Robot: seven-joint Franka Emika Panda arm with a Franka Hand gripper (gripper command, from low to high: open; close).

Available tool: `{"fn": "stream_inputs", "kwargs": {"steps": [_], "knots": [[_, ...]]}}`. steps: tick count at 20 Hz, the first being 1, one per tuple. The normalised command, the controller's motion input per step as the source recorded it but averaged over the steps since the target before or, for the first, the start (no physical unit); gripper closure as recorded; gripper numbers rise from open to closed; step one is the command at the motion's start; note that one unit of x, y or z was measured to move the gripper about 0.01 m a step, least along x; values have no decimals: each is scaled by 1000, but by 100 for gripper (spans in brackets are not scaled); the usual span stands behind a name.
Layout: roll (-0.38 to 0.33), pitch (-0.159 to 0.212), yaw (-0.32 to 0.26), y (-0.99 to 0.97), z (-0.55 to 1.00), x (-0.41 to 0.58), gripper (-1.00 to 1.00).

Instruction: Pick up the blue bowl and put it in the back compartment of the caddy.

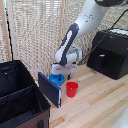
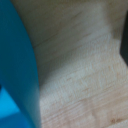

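Observation:
The blue bowl (image 1: 56, 79) sits on the wooden table, between the caddy and a red cup. My gripper (image 1: 61, 71) is lowered right onto the bowl's top, its fingers at the rim and the jaws wide open. In the wrist view the blue bowl (image 2: 15, 65) fills one side, very close and blurred, with bare wood beside it and a dark finger visible at the right edge. The caddy (image 1: 15, 75) is a large black box at the exterior view's left, and a divider (image 1: 19, 93) splits it into two sections. Both sections look empty.
A red cup (image 1: 72, 89) stands just to the exterior view's right of the bowl. A dark blue panel (image 1: 49, 89) leans at the caddy's side, close to the bowl. A black boxy appliance (image 1: 110, 52) stands at the back right. A slatted screen is behind.

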Motion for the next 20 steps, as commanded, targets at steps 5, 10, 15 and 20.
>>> {"fn": "stream_inputs", "kwargs": {"steps": [5,10,15,20], "knots": [[-27,-8,0,17,0,-11,100],[-3,-34,-11,19,131,-6,100],[55,52,-9,12,615,-3,100],[81,90,4,32,892,48,100]]}}
